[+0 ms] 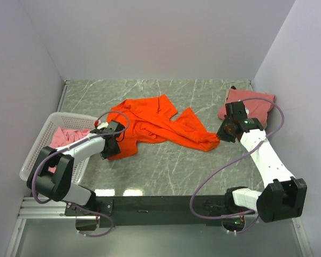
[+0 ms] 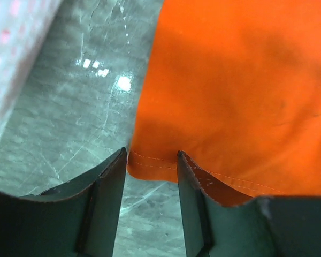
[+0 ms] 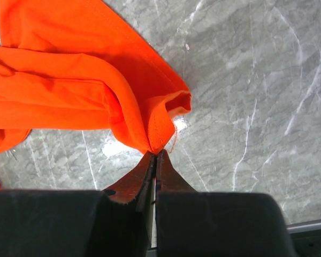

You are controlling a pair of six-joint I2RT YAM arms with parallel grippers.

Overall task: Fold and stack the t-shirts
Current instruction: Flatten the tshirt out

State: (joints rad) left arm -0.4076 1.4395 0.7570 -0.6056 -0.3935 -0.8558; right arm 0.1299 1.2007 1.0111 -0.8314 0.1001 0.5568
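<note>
On the table (image 1: 203, 96) the orange shirt (image 1: 155, 126) lies crumpled at centre; the basket (image 1: 43, 136) at left holds a pink shirt (image 1: 67, 136); a salmon shirt (image 1: 257, 104) sits far right. The left gripper (image 2: 152, 155), jaws apart, straddles the orange hem; the right gripper (image 3: 155, 155) clamps its right corner.

On the table (image 1: 203, 160), one t-shirt (image 1: 155, 126) lies mid-frame, a second t-shirt (image 1: 67, 137) in the basket (image 1: 36, 147) at left, a third t-shirt (image 1: 259, 110) upper right.

Soft matt cloth of the orange t-shirt (image 1: 155, 126), glossy veined stone-look table (image 1: 203, 166), my left gripper (image 2: 151, 154) matt and dark.
</note>
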